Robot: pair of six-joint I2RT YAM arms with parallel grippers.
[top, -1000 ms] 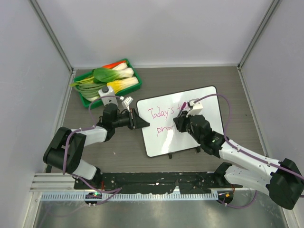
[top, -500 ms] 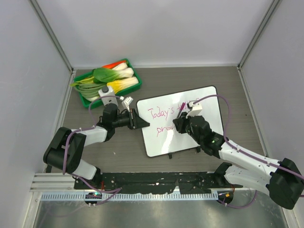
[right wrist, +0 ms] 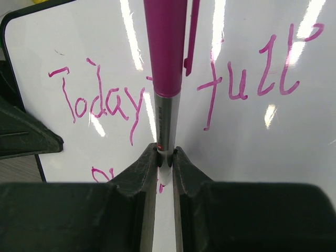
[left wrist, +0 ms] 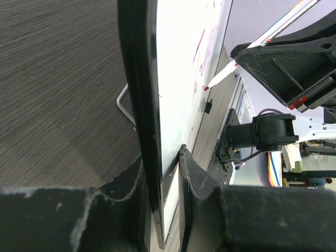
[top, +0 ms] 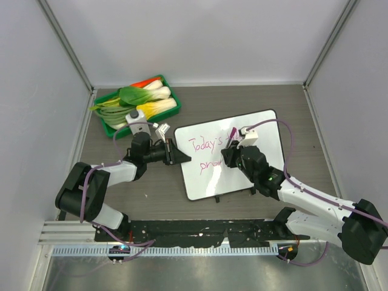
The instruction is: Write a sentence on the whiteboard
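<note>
The left gripper (left wrist: 164,157) pinches the left edge of the whiteboard (top: 262,128) between its fingers. The right gripper (right wrist: 164,153) squeezes a pink pen (right wrist: 165,47) tight, tip touching the board by the sentence (right wrist: 100,102).

The dark table (top: 291,103) bears the whiteboard (top: 209,182) and a green tray (top: 109,89), seemingly of vegetables (top: 142,97).

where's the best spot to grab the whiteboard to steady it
Take the whiteboard by its thin left edge, from the left, jaws across the rim: the panel is thin, and that edge lies clear of the sentence and pen. The left tool clamps there.
</note>
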